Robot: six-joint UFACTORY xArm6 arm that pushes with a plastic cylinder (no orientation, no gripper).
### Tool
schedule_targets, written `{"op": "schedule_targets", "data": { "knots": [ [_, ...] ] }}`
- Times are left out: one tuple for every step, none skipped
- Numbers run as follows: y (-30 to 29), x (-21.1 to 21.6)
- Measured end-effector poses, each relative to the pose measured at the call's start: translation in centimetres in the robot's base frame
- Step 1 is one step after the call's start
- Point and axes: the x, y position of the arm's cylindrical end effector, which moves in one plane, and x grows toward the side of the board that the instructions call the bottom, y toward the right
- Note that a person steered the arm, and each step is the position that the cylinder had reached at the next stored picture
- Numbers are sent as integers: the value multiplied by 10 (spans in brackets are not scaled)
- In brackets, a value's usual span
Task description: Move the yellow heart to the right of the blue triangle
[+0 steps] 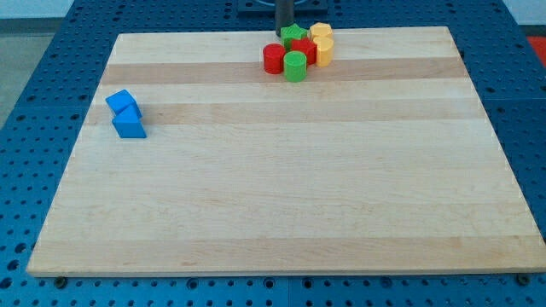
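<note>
Two yellow blocks sit in a tight cluster near the view's top centre: one at the back (321, 31) and one just in front of it (324, 50). I cannot tell which is the heart. Two blue blocks touch each other at the view's left: a cube-like one (122, 102) and a wedge-like one, likely the triangle (130, 126), below it. My tip (284, 34) is at the board's top edge, just behind the cluster and beside a green star-like block (295, 37). It is far from the blue blocks.
The cluster also holds a red block (274, 58), a green cylinder-like block (295, 66) and another red block (307, 49), packed to the left of the yellow ones. The wooden board (281, 188) lies on a blue perforated table.
</note>
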Motion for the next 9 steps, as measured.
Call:
{"op": "schedule_targets", "data": {
  "knots": [
    [0, 4],
    [0, 8],
    [0, 10],
    [0, 6],
    [0, 1],
    [16, -1],
    [32, 0],
    [51, -1],
    [59, 0]
  ]
}}
